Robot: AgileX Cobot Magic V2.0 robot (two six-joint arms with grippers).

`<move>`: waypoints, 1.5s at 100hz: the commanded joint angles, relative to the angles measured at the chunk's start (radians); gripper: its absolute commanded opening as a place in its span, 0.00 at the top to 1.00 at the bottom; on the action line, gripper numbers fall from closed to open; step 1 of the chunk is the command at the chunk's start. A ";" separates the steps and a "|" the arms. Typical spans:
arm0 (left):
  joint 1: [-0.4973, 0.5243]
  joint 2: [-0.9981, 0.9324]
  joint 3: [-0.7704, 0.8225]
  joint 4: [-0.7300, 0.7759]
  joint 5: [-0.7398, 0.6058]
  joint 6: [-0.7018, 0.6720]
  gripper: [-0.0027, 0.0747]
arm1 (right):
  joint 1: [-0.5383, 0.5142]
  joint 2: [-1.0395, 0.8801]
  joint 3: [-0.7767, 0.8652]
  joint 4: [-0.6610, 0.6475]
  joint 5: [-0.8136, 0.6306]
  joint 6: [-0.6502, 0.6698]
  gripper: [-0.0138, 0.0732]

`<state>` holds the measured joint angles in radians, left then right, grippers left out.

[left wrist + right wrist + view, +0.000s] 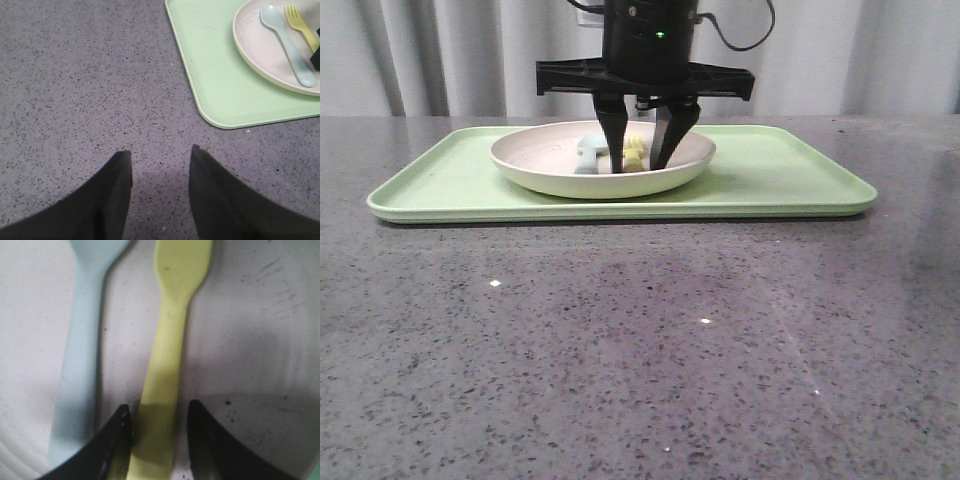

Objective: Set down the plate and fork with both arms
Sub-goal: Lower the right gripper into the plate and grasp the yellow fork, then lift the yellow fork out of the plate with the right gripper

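Placement has hardly begun, we judge: fork (167, 355) and spoon (287, 42) lie in the plate (550, 172) on the tray (450, 180). Our right claw (156, 415) straddles the fork's handle, jaws apart; left claw (160, 160) hangs open over bare tabletop (75, 75).

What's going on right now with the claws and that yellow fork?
Right claw open, straddling fork handle in plate. Left claw open, empty. Spoon close beside.
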<state>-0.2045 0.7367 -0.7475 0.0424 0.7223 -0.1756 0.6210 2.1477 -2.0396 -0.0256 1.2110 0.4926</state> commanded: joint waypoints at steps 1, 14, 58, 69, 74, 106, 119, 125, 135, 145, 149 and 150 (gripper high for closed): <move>-0.005 -0.004 -0.028 -0.001 -0.068 -0.014 0.60 | -0.002 -0.060 -0.032 -0.007 -0.022 -0.003 0.67; -0.005 -0.004 -0.028 -0.001 -0.068 -0.014 0.60 | -0.002 -0.060 -0.032 -0.008 -0.022 0.001 0.77; -0.005 -0.004 -0.028 -0.001 -0.068 -0.014 0.60 | -0.002 -0.070 -0.177 -0.053 0.099 0.007 0.78; -0.005 -0.006 -0.028 -0.001 -0.070 -0.014 0.60 | -0.002 -0.082 -0.210 -0.106 0.134 0.007 0.78; -0.005 -0.006 -0.028 -0.001 -0.070 -0.014 0.60 | -0.002 -0.091 -0.212 -0.126 0.134 0.007 0.78; -0.005 -0.006 -0.028 -0.001 -0.074 -0.014 0.60 | -0.051 -0.132 -0.198 -0.129 0.136 0.007 0.78; -0.005 -0.006 -0.028 -0.001 -0.081 -0.014 0.60 | -0.095 -0.160 -0.161 -0.105 0.136 0.007 0.78; -0.005 -0.006 -0.028 -0.001 -0.085 -0.014 0.60 | -0.119 -0.175 -0.135 -0.105 0.136 0.007 0.78; -0.005 -0.006 -0.028 -0.001 -0.091 -0.014 0.60 | -0.148 -0.196 -0.073 -0.104 0.136 0.007 0.78; -0.005 -0.006 -0.028 -0.001 -0.091 -0.014 0.60 | -0.168 -0.202 -0.026 -0.104 0.136 0.007 0.78; -0.005 -0.006 -0.028 -0.001 -0.091 -0.014 0.60 | -0.173 -0.201 -0.011 -0.104 0.135 0.007 0.78; -0.005 -0.006 -0.028 -0.001 -0.091 -0.014 0.60 | -0.175 -0.200 -0.009 -0.104 0.135 0.007 0.78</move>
<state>-0.2045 0.7346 -0.7475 0.0424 0.7104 -0.1756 0.4602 2.0140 -2.0515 -0.1175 1.2493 0.5010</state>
